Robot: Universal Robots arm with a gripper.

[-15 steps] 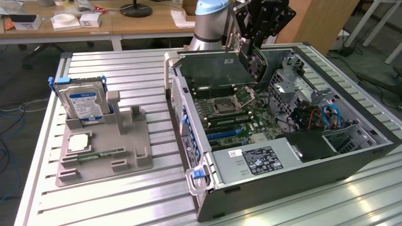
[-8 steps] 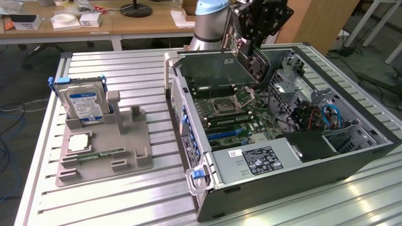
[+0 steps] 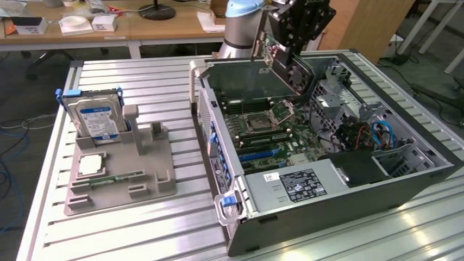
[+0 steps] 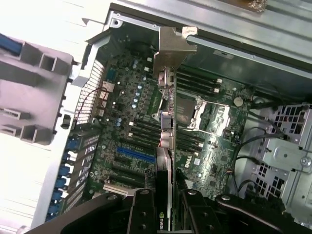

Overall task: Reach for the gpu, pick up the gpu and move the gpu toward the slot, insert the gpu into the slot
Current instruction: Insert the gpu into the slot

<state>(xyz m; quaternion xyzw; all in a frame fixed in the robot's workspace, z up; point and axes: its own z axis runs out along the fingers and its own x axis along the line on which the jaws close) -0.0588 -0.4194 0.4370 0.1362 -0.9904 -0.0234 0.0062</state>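
— How far along is it?

— Reach and pickup look done. The gripper [image 4: 168,207] pinches the graphics card [image 4: 165,122], fingers pressed against both its faces, and holds it on edge in the air over the open computer case [image 3: 348,223], near the case's far wall. It isn't seated – the motherboard [image 4: 126,107] lies bare beneath it, so insertion is left.

— And the count?

— One card, one gripper, one case. On the grey stand [image 3: 156,187], toward the table [image 3: 145,81] edge at the exterior view's left: one hard drive [image 3: 98,117], one memory stick [image 3: 116,178], one processor.
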